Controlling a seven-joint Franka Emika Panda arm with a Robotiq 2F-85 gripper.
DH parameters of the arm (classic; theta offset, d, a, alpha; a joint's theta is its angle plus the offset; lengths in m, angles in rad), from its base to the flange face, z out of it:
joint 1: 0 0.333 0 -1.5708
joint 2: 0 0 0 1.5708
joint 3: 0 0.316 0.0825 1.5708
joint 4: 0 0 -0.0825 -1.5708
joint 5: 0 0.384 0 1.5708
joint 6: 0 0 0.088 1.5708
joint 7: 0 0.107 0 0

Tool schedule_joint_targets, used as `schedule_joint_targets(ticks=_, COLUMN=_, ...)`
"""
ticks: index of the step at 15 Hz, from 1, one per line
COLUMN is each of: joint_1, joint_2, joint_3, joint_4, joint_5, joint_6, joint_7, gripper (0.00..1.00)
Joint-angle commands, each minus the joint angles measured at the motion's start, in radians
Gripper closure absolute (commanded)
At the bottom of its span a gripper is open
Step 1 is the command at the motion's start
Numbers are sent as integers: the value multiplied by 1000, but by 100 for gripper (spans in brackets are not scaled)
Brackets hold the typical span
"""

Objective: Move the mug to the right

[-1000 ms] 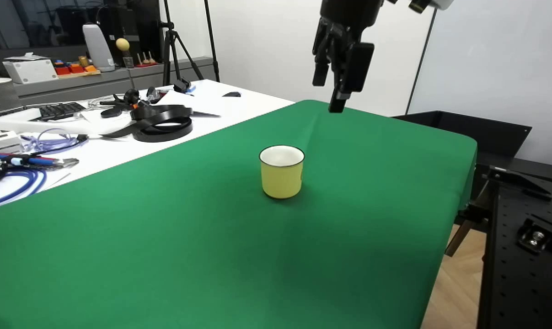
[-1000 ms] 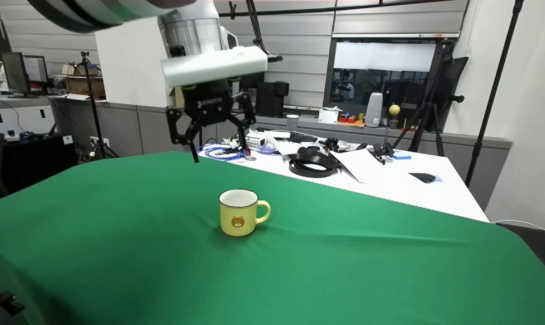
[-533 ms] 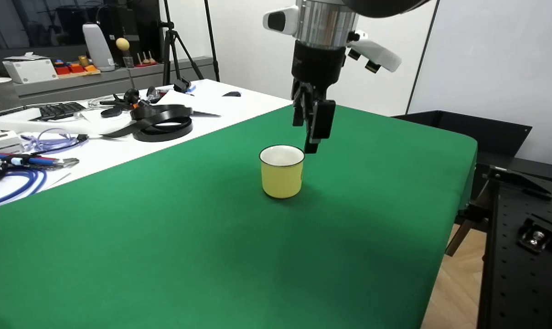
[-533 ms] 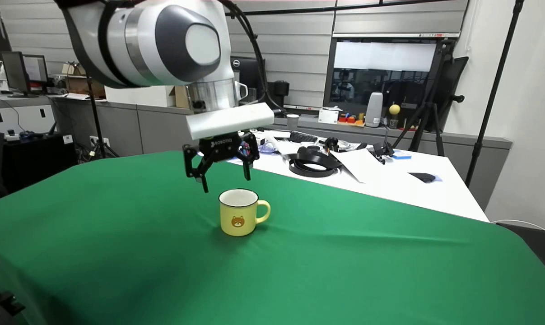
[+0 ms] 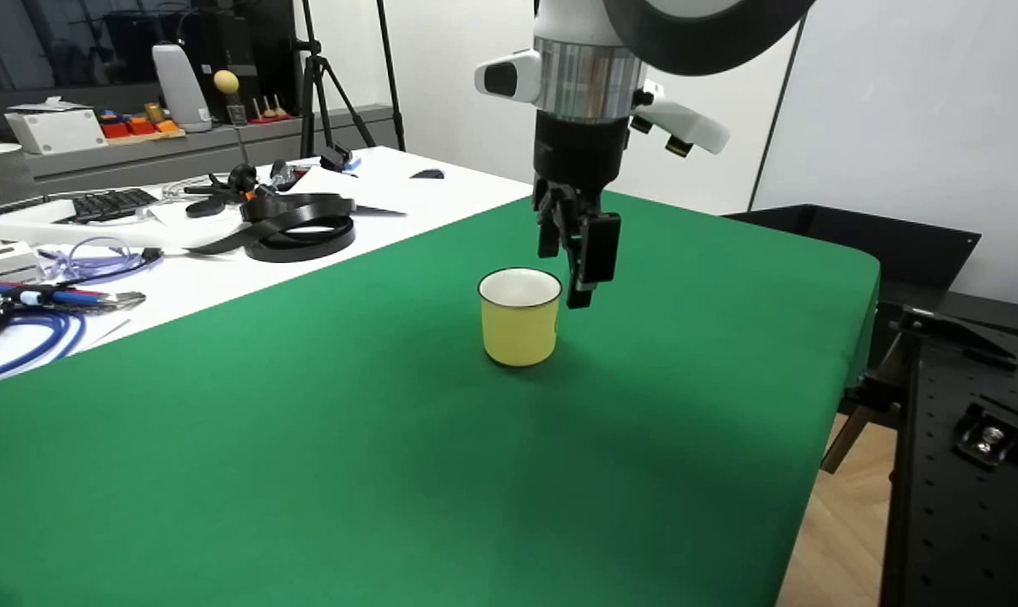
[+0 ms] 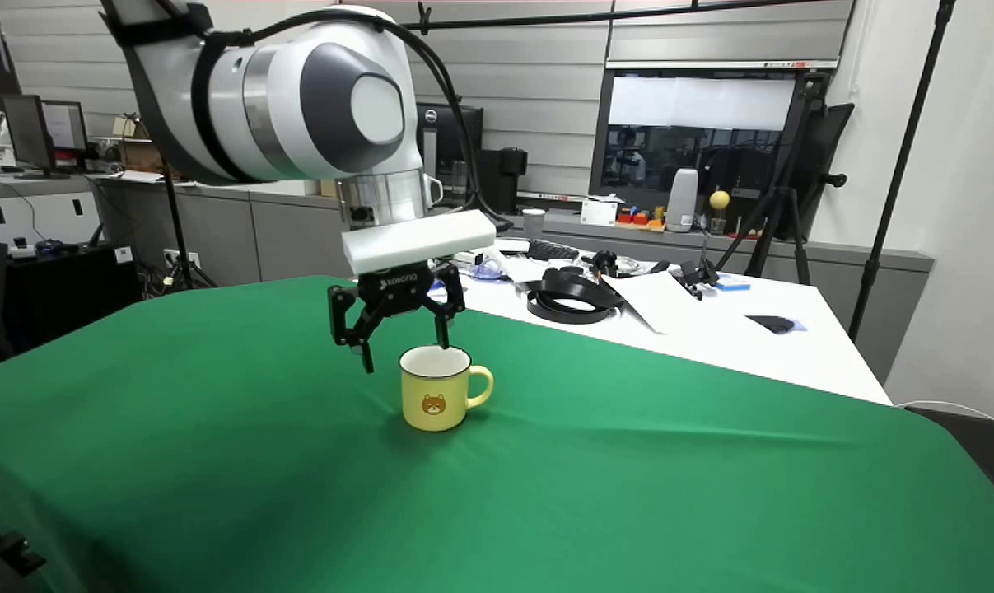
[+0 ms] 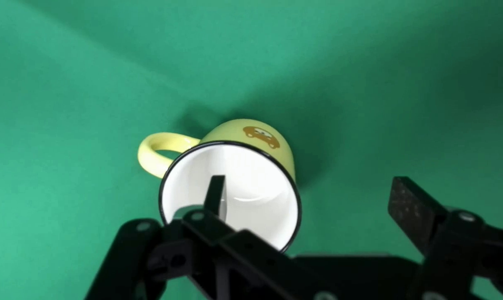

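Wrist view — yellow mug (image 7: 251, 171), white inside, parted end effector (image 7: 310, 178) partly overlapping.

Black tripod (image 5: 312, 72) behind white table (image 5: 456, 187)

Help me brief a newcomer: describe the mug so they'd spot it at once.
Find the green table; near the open robot hand stands an upright mug. Its yellow sides, handle and brown animal face set it apart from the greyish cup and black bands in the background.
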Motion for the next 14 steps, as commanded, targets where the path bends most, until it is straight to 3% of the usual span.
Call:
schedule_joint_targets(ticks=1, joint_1=-1, joint_2=46, joint_3=19, joint_4=36, joint_5=-53, joint_6=-31, joint_7=39, gripper=0)
schedule_joint_targets(ticks=3, joint_1=4, joint_2=72, joint_3=16, joint_4=50, joint_5=-78, joint_6=-33, joint_7=52, gripper=5)
schedule_joint_targets(ticks=4, joint_1=7, joint_2=87, joint_3=11, joint_4=61, joint_5=-87, joint_6=-32, joint_7=63, gripper=27)
schedule_joint_targets(ticks=6, joint_1=9, joint_2=115, joint_3=2, joint_4=86, joint_5=-101, joint_6=-30, joint_7=94, gripper=30)
schedule_joint_targets(ticks=14, joint_1=-2, joint_2=193, joint_3=-2, joint_4=182, joint_5=-122, joint_6=-33, joint_7=150, gripper=86)
